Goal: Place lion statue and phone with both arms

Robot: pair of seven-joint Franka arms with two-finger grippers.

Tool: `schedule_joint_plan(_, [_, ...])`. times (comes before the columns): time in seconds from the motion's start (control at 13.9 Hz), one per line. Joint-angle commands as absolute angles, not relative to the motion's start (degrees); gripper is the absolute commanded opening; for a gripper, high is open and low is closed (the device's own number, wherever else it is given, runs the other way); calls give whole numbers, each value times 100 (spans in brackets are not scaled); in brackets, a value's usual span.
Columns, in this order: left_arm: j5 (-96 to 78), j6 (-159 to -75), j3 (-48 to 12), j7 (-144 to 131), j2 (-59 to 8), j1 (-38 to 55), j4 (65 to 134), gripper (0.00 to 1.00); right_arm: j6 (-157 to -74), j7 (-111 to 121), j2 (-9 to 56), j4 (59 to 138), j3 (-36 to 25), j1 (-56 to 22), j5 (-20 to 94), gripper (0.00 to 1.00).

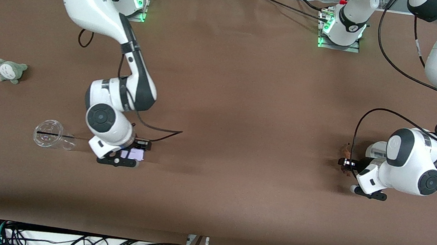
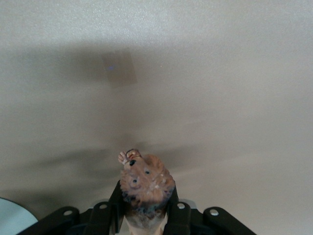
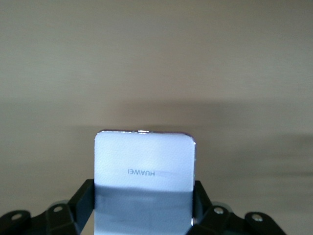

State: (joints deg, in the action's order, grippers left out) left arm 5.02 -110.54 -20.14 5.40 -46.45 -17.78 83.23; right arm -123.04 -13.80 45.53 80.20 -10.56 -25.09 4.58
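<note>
Brown table [image 1: 237,100]: right hand [image 1: 129,154] pinches phone [image 1: 134,154], long axis outward; left hand [image 1: 346,163] pinches lion statue [image 1: 347,152], both just above it.

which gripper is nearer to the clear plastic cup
The right gripper, shut on the phone, is just beside the clear plastic cup. The left gripper, shut on the lion statue, is at the left arm's end of the table.
</note>
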Motion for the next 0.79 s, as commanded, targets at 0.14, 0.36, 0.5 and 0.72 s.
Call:
schedule_joint_plan(0.14, [668, -11030, -2013, 554, -4526, -1775, 8464, 0, -12278, -827, 4456, 8411, -1011, -2066, 527, 31])
schedule_joint_plan(0.36, [869, -11214, -2021, 589, -4544, -1775, 8481, 0, -12278, -310, 4447, 8534, -1011, -1838, 527, 31])
schedule_joint_plan(0.5, [896, -11530, -2021, 598, -4526, -1784, 8674, 0, -12278, -10, 4447, 8552, -1019, -1662, 527, 31])
schedule_joint_plan(0.72, [896, -11899, -2030, 650, -4544, -1845, 8754, 0, -12322, 254, 4447, 8604, -1020, -1486, 527, 31])
